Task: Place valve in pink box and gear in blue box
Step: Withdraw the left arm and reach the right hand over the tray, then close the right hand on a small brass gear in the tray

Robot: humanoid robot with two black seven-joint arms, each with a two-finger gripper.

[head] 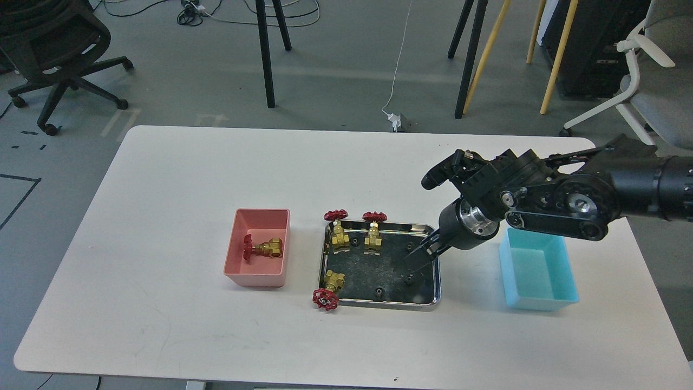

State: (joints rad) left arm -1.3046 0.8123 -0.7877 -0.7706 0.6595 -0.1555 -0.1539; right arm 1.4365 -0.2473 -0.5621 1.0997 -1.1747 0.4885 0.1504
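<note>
The pink box (254,279) stands left of centre with one valve (263,248) lying in it. The steel tray (379,304) holds three more valves, two at its far left (340,232) (374,233) and one at its near left corner (329,290). Small black gears lie in the tray, one (410,280) near the right side and one (379,292) near the front. My right gripper (417,261) points down into the tray's right part, its tips still well above the gears. Its fingers read as one dark wedge. The blue box (541,303) at right is empty. My left gripper is out of view.
My right arm (563,200) reaches in from the right over the far left corner of the blue box. Behind the white table (162,325) are chair legs, stand legs and cables on the floor.
</note>
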